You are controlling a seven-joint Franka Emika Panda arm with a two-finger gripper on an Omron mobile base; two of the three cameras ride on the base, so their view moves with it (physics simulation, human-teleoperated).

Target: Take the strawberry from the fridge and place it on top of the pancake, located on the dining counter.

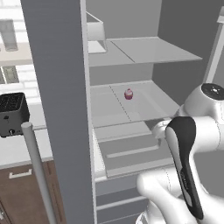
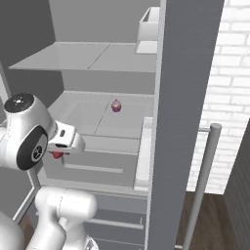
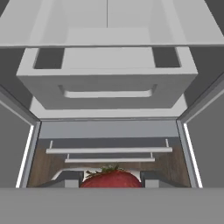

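Your gripper (image 3: 111, 177) sits at the bottom centre of the hand view, jaws drawn close around the strawberry (image 3: 112, 179), which fills the gap between the two dark finger tips. In the right base view the same red fruit (image 2: 57, 155) peeks out at centre left, in front of the open fridge (image 2: 183, 73). Back straight out and keep the hand level (the pinkish-purple round item (image 1: 128, 94) on the middle shelf stays put), judging the door edges your likeliest snag.

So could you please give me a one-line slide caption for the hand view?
Gripper shut on the strawberry, looking into the open fridge at its drawer.
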